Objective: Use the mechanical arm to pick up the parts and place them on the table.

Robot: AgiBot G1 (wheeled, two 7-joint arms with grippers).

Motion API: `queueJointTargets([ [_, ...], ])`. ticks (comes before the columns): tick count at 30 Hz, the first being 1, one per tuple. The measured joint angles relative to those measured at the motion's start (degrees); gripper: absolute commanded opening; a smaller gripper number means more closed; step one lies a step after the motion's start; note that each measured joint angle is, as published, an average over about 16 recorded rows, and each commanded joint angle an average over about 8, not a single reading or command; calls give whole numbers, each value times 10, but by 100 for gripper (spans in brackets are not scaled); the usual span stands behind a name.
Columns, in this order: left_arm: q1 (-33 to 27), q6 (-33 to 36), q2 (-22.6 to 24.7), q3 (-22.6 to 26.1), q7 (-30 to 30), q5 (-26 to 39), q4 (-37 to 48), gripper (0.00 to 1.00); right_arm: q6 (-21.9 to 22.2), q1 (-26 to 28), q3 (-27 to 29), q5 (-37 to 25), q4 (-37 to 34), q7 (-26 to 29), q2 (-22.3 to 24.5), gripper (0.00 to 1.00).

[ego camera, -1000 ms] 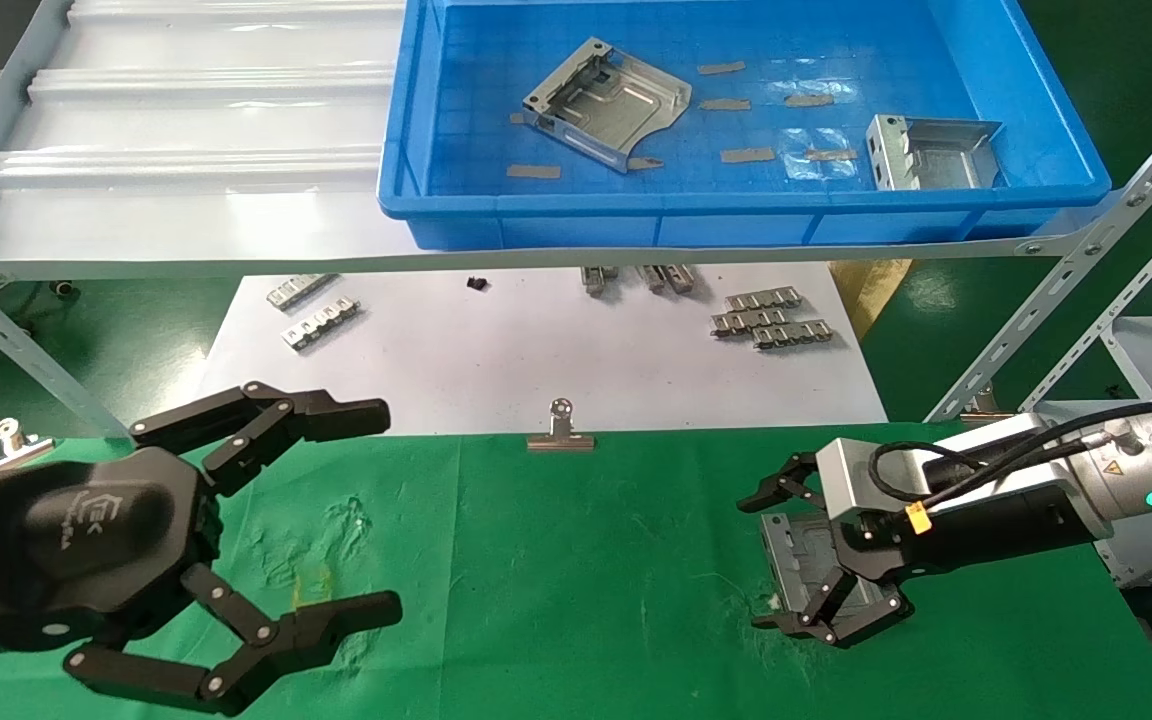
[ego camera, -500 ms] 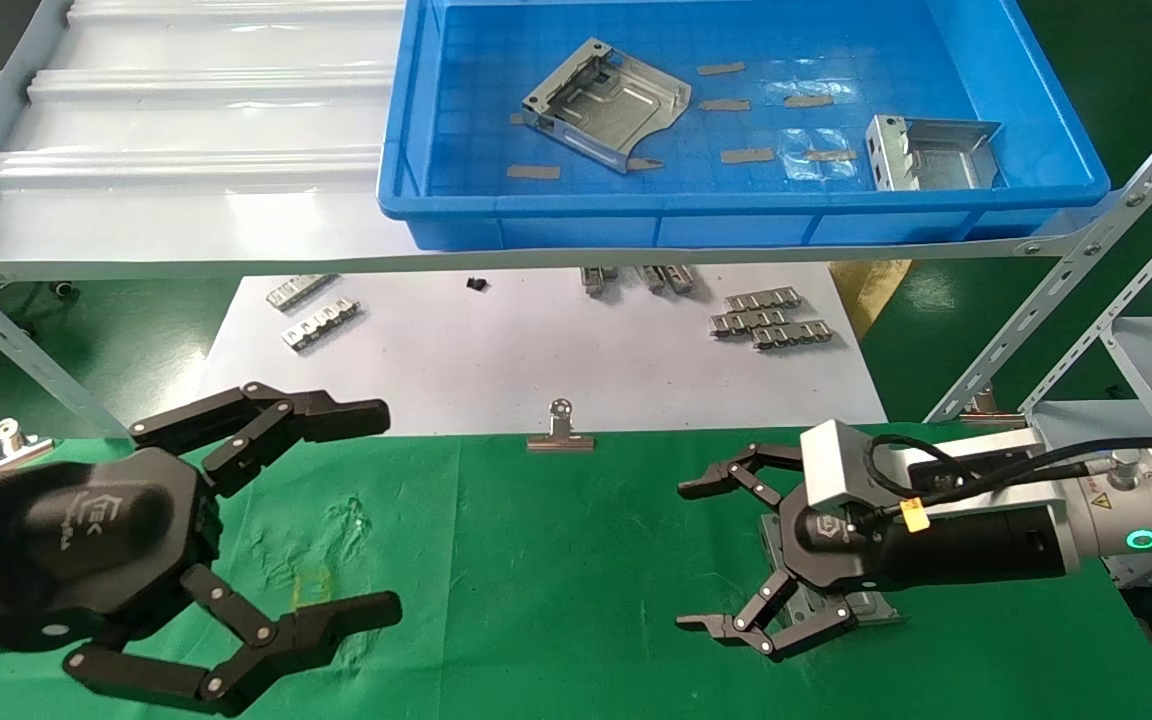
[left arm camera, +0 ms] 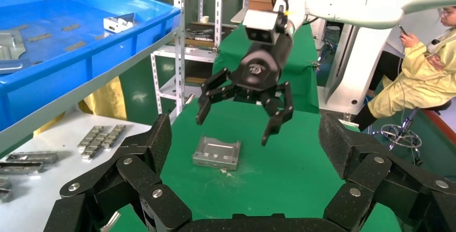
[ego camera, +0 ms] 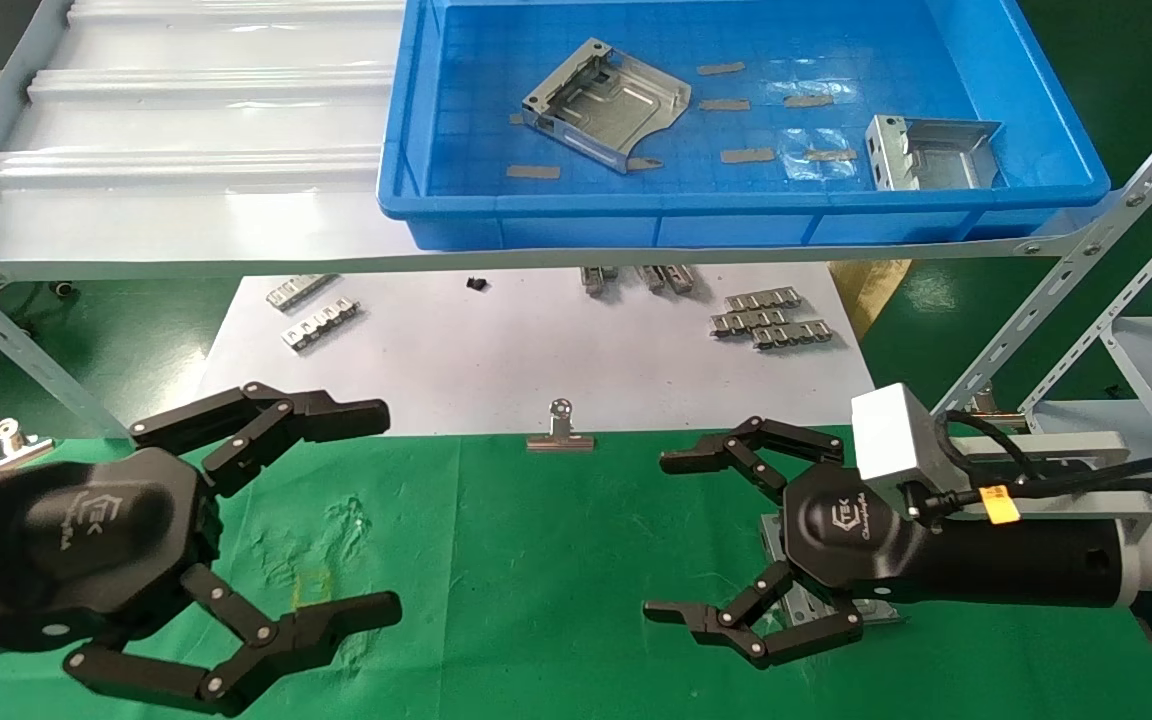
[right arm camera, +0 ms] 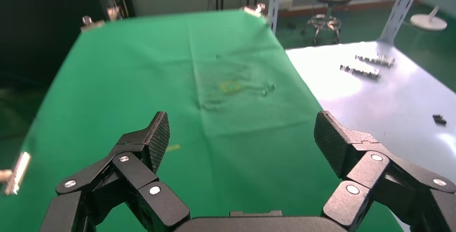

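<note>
Right claw (ego camera: 658,535) and left claw (ego camera: 381,508) both spread wide.

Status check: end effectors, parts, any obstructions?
Right end effector open, above placed part on green table. Left end effector open, parked over table's left. Two parts in blue tray. No obstruction visible.

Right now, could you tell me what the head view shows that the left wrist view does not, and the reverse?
Only the head view shows the left gripper whole and the binder clip. Only the left wrist view shows the placed bracket uncovered on the green table, plus a seated person. Both show the open right gripper, raised above that bracket.
</note>
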Motion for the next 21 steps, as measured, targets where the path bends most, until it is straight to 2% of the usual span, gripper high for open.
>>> queueJointTargets([
  [14,0,0,0,0,0,0,0,100,15,-105,129,65,154,98,54,100],
  [21,0,0,0,0,0,0,0,100,19,-131,161,81,193,123,68,100],
])
